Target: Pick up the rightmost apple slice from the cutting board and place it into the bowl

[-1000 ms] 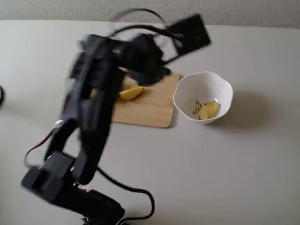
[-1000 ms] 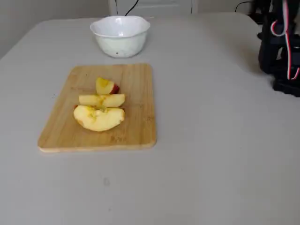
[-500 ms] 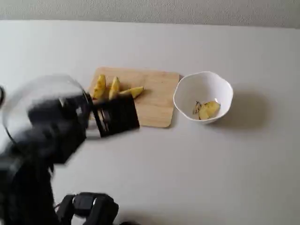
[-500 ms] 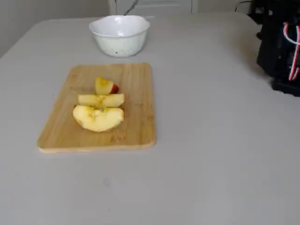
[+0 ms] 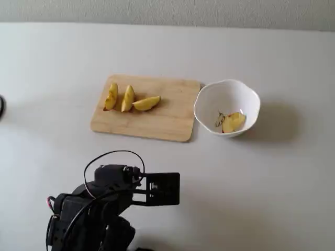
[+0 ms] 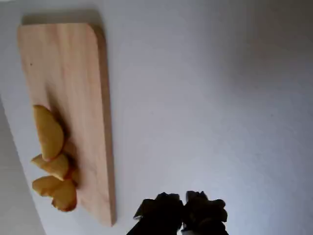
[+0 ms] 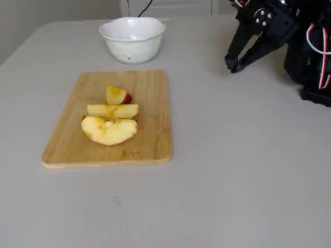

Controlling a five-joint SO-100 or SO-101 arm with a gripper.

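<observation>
The cutting board point(image 5: 167, 117) lies mid-table with three apple wedges on its left half. The rightmost apple slice point(image 5: 146, 103) lies on its side; it also shows in a fixed view point(image 7: 118, 95) nearest the bowl, and in the wrist view point(image 6: 49, 132). The white bowl point(image 5: 226, 90) stands right of the board and holds one wedge point(image 5: 233, 122). My gripper point(image 5: 175, 188) hovers in front of the board, apart from it. It is shut and empty, with its tips together in the wrist view point(image 6: 183, 215) and in a fixed view point(image 7: 232, 65).
Two other wedges point(image 5: 111, 97) point(image 5: 127, 98) lie left of the slice on the board. The arm's base point(image 5: 89, 214) with cables sits at the near table edge. A dark object point(image 5: 1, 107) shows at the left edge. A wall runs behind the table.
</observation>
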